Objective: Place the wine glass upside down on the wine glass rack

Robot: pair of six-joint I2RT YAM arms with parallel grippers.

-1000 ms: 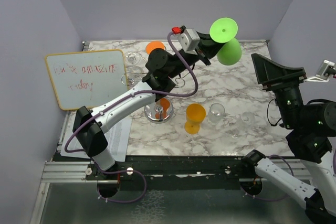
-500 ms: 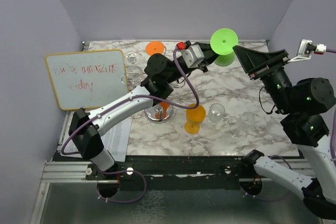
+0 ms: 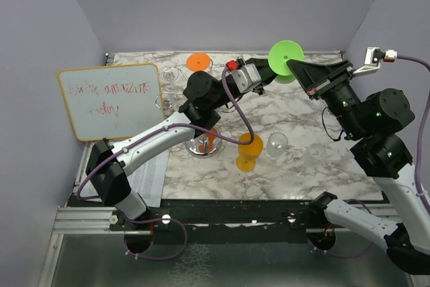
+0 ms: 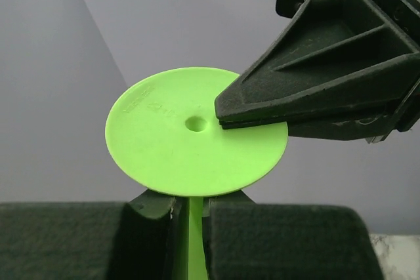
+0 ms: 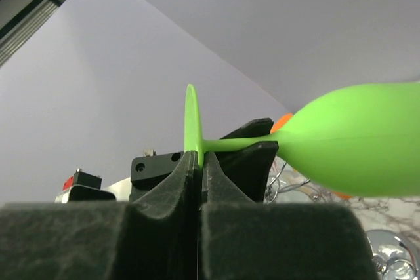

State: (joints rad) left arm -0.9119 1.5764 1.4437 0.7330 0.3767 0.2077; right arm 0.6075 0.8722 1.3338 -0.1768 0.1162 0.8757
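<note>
On the marble table [image 3: 302, 112], left of centre, is the wine glass rack [image 3: 196, 147]. I can see its mirrored round base and thin chrome wire. Something orange sits tight against it, partly under the left arm, and I cannot tell whether it hangs there. Just right of the rack stands an orange glass [image 3: 248, 151], with a clear glass [image 3: 277, 142] beside that. A whiteboard [image 3: 111, 101] with red scribble leans at the left edge.

Farther back and right of centre, the wine glass [image 3: 287, 53] is up in the air, well apart from the rack, and both arms have it. It is bright green and opaque. It has a flat round foot with a small hole at the middle and faint raised lettering, a thin stem and a rounded bowl. From my right wrist camera it lies roughly on its side, foot to the left and bowl to the right.

My left gripper [image 4: 190, 209] is clamped on the stem just below the foot. My right gripper [image 5: 198, 181] has its two fingers pinched flat on the foot's rim, one on each face of the disc.

The orange disc [image 3: 198, 60] at the top of the rack looks like the foot of a glass, but I cannot tell whether one hangs there.
</note>
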